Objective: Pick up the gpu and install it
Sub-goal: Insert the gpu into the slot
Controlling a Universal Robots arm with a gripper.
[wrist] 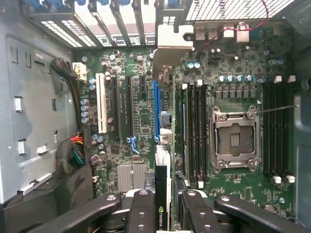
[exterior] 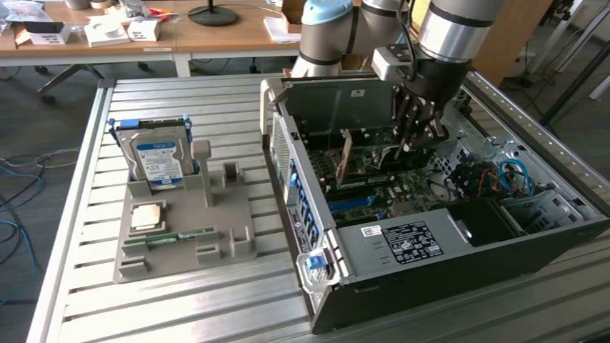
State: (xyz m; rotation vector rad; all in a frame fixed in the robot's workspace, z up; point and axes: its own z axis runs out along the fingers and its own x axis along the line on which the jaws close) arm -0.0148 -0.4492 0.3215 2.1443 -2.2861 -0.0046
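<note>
Claw inside the open computer case, which lies on its side on the slatted metal bench, toward the bench's edge at the exterior view's right. The arm comes in from over the far edge of the bench. Its last links turn straight down, so that the wrist points at the motherboard.

In the wrist view the dark fingers stand part-way closed, one set on either side of the gpu, and grip it between them. The card is seen edge-on and stands upright above the board. Its pale metal bracket is still short of the slotted rear wall of the case, and its lower edge runs in line with a blue slot. Whether the card is seated in that slot cannot be told.

Writing:
- A green-and-white NVIDIA logo shows on the card's edge between the fingers.
- A white label on the dark cover inside the case carries print too fine to read.
- A hard drive with a blue-and-white label stands upright in a grey holder near the bench's edge at the exterior view's left. Its text is likewise unreadable.
- A narrow green memory stick lies flat in the same holder.
</note>
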